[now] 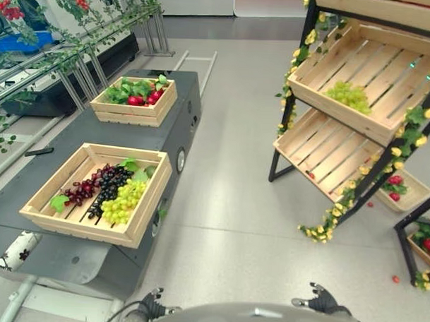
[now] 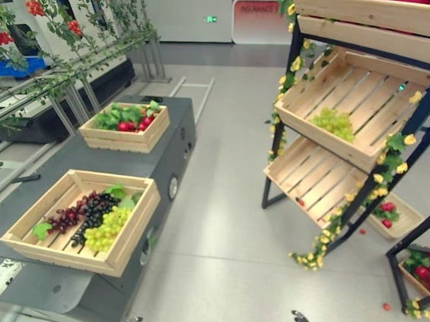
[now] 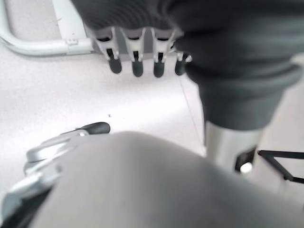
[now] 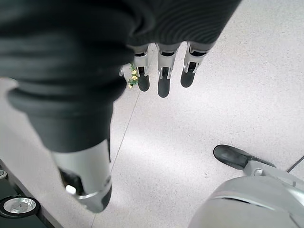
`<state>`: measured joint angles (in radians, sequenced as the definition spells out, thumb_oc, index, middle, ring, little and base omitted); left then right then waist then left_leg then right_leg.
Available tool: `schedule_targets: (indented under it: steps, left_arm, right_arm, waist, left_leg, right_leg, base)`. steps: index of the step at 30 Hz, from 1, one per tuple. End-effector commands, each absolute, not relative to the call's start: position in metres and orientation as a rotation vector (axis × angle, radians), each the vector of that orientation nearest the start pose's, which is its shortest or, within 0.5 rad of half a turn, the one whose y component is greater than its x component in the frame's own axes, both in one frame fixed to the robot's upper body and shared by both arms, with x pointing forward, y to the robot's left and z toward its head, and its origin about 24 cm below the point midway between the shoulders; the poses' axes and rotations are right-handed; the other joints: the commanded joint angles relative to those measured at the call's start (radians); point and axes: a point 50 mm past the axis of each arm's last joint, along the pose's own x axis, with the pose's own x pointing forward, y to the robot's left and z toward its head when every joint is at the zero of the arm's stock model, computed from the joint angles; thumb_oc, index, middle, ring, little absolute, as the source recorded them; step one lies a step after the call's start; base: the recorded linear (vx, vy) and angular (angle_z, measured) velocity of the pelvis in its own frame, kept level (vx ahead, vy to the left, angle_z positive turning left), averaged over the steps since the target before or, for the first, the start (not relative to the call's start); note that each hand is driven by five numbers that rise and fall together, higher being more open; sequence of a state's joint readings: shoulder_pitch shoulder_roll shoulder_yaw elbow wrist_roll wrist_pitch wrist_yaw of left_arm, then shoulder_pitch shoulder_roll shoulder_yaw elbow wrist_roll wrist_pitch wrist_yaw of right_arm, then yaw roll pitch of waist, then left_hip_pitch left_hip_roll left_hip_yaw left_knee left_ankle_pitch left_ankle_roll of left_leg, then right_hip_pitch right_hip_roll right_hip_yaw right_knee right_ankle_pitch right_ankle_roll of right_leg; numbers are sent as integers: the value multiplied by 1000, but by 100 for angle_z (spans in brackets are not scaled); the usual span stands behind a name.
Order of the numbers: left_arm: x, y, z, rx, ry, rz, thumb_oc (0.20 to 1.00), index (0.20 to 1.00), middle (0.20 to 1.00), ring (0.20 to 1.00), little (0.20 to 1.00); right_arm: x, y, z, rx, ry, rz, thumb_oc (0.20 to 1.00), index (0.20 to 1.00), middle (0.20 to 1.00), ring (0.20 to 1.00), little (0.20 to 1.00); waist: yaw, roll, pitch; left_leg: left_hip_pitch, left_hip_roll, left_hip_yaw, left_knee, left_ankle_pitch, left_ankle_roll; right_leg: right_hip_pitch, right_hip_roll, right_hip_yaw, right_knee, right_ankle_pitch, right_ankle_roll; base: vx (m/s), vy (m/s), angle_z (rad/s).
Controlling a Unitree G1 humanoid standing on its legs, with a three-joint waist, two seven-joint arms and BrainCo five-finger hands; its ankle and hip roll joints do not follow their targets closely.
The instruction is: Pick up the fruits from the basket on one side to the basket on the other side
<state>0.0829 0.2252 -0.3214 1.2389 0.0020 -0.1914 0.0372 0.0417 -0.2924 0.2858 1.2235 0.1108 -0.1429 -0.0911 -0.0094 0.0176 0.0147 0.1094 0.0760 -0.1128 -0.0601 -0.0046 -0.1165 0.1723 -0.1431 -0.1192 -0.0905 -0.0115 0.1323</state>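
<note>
Both hands hanging low, left hand [image 3: 137, 59] and right hand [image 4: 164, 66] fingers straight, holding nothing, slatted wooden crate [image 1: 36, 213] near cart's front edge holding knobbly dark and green grape bunches [image 1: 111, 193], slanted rack crate [image 1: 313, 90] cradling green grapes [image 1: 349, 96]

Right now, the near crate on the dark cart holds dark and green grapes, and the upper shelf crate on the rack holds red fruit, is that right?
Not quite: the upper shelf crate holds a green grape bunch, not red fruit, as the left eye view shows. The near crate does hold dark and green grapes.

A staged fruit-shop display hall: wooden crates of grapes [image 1: 115, 191] and red fruit [image 1: 143, 96] on a dark platform [image 1: 74, 138], a slanted black rack [image 1: 358, 109] with flower garlands, and a polished grey floor [image 1: 227, 204].
</note>
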Motion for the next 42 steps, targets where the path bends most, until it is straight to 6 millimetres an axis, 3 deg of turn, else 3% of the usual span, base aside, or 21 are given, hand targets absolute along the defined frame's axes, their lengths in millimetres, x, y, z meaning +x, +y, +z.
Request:
schedule_targets:
  steps: [1,7,12,19,20,21,25,29,30,31,33,34,38,39,41,42]
  left_arm:
    - [92,202,-162,302,1048,-101,1000,1000,1000,1000,1000]
    - [87,206,-163,255,1078,-25,1000,1000,1000,1000,1000]
    - [89,213,-162,247,1064,5,1000,1000,1000,1000,1000]
    - [86,220,-162,249,1090,23,1000,1000,1000,1000,1000]
    - [85,221,-162,254,1093,21,1000,1000,1000,1000,1000]
    - [86,224,-161,271,1094,13,1000,1000,1000,1000,1000]
    - [91,231,-159,310,1090,7,1000,1000,1000,1000,1000]
    - [95,233,-157,336,1081,-2,1000,1000,1000,1000,1000]
    - [109,237,-152,345,1020,16,1000,1000,1000,1000,1000]
    - [109,237,-152,345,1021,16,1000,1000,1000,1000,1000]
    - [125,238,-144,369,950,15,1000,1000,1000,1000,1000]
    - [146,237,-134,390,847,6,1000,1000,1000,1000,1000]
    - [195,235,-96,412,583,-1,1000,1000,1000,1000,1000]
    - [219,230,-69,448,420,-37,1000,1000,1000,1000,1000]
    - [218,230,-69,448,421,-37,1000,1000,1000,1000,1000]
    - [238,226,-44,462,295,-38,1000,1000,1000,1000,1000]
  right_arm:
    - [107,-237,-152,-345,1042,-70,1000,1000,1000,1000,1000]
    - [112,-238,-151,-341,1035,-77,1000,1000,1000,1000,1000]
    - [127,-232,-146,-306,966,-67,1000,1000,1000,1000,1000]
    - [132,-229,-146,-311,971,-57,1000,1000,1000,1000,1000]
    - [132,-228,-147,-303,969,-59,1000,1000,1000,1000,1000]
    - [132,-226,-147,-286,969,-68,1000,1000,1000,1000,1000]
    - [143,-224,-143,-255,926,-101,1000,1000,1000,1000,1000]
    - [154,-223,-138,-219,874,-143,1000,1000,1000,1000,1000]
    - [174,-222,-125,-169,770,-176,1000,1000,1000,1000,1000]
    - [173,-222,-125,-169,771,-176,1000,1000,1000,1000,1000]
    - [188,-224,-114,-145,686,-198,1000,1000,1000,1000,1000]
    - [206,-224,-100,-151,598,-196,1000,1000,1000,1000,1000]
    - [238,-211,-68,-155,412,-153,1000,1000,1000,1000,1000]
    - [248,-218,-52,-164,328,-177,1000,1000,1000,1000,1000]
    - [247,-218,-52,-165,329,-177,1000,1000,1000,1000,1000]
    - [256,-223,-38,-155,260,-203,1000,1000,1000,1000,1000]
  waist:
    - [19,-58,26]
    - [27,-65,34]
    - [35,-77,48]
    - [45,-95,61]
    - [46,-97,62]
    - [47,-97,69]
    - [41,-80,112]
    - [35,-65,131]
    - [20,-67,135]
    - [19,-65,138]
    - [-1,-71,152]
    - [-21,-76,170]
    - [-37,-88,181]
    - [-32,-89,163]
    - [-34,-86,162]
    - [-45,-68,156]
  left_leg:
    - [-52,-69,-15,73,-59,58]
    - [-80,-87,-12,137,-84,64]
    - [-111,-111,-3,166,-96,78]
    - [-127,-154,14,191,-120,107]
    - [-126,-159,13,195,-124,110]
    - [-124,-161,6,200,-128,119]
    - [-88,-154,6,215,-136,143]
    - [-33,-151,-3,202,-155,151]
    - [-7,-161,-26,193,-161,151]
    - [-1,-158,-28,195,-167,150]
    - [21,-173,-68,199,-179,145]
    - [50,-189,-117,198,-201,141]
    - [86,-196,-170,197,-235,128]
    - [100,-187,-191,202,-259,122]
    - [100,-183,-193,205,-263,121]
    - [95,-159,-206,225,-277,107]
  right_leg:
    - [-63,-6,40,67,-22,5]
    - [-71,-21,46,79,-17,11]
    - [-106,-42,61,110,-3,29]
    - [-151,-83,85,165,21,64]
    - [-158,-86,88,186,20,67]
    - [-195,-87,96,283,18,68]
    - [-288,-105,65,527,116,61]
    - [-330,-108,15,580,96,43]
    - [-376,-58,22,520,62,29]
    - [-370,-55,19,523,56,28]
    - [-405,-4,37,432,53,21]
    - [-453,32,62,295,84,31]
    - [-465,21,-7,157,155,45]
    - [-439,16,-14,156,152,29]
    - [-437,20,-18,155,151,29]
    - [-447,22,-22,176,149,17]
  base:
    - [0,0,0]
    - [-13,29,0]
    - [-43,85,0]
    - [-16,127,-8]
    - [8,139,-13]
    - [21,188,0]
    - [56,177,11]
    - [137,93,11]
    - [165,6,3]
    - [230,13,4]
    - [257,-20,13]
    - [356,-55,30]
    - [261,-103,83]
    - [204,-140,102]
    - [143,-103,123]
    - [231,-174,66]
